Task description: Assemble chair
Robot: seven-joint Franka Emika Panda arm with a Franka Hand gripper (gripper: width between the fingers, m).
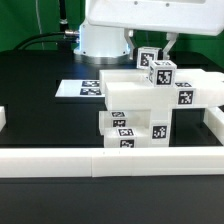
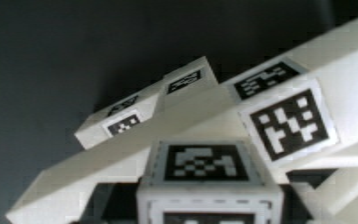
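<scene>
One stacked chair (image 1: 150, 110) stands on the black worktop (image 1: 40, 65) directly beneath my jaws (image 1: 152, 55), which are clenched on a small tagged block (image 1: 150, 58) at its top. At my wrist, that block (image 2: 202, 165) sits between my fingers (image 2: 91, 205).

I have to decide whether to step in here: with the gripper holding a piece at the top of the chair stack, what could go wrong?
1. The gripper grips only the small tagged block; it could twist or slip.
2. The stacked chair parts sit against the front border rail; a push could shift them.
3. The marker board lies close behind.
</scene>
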